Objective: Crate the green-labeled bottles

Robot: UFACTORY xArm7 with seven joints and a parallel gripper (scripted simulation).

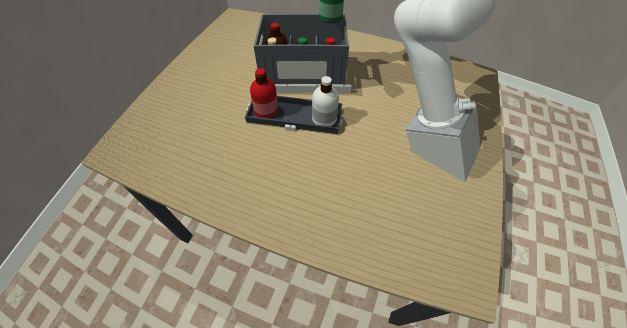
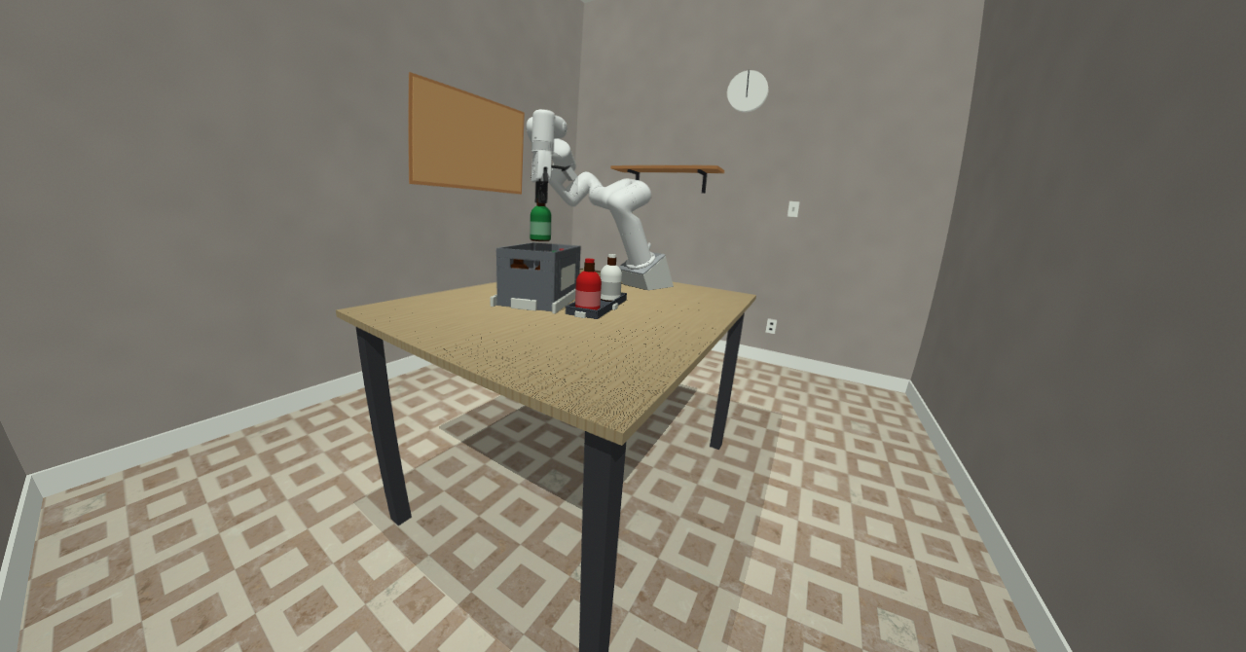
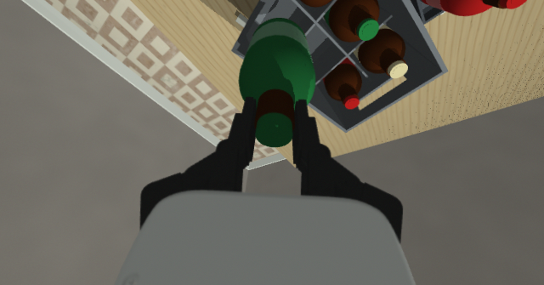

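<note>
No readable text, brand, number or sign anywhere. Plain pale label bands only, blank, on the green bottle (image 1: pixel 330 1), the red bottle (image 1: pixel 263 100) and the white bottle (image 1: pixel 325 106). Blank light panel on the crate (image 1: pixel 301 58) front. Wall clock (image 2: pixel 748 90) without numerals, just a single thin hand. Bare cork board (image 2: pixel 464 135), nothing pinned or written.
</note>
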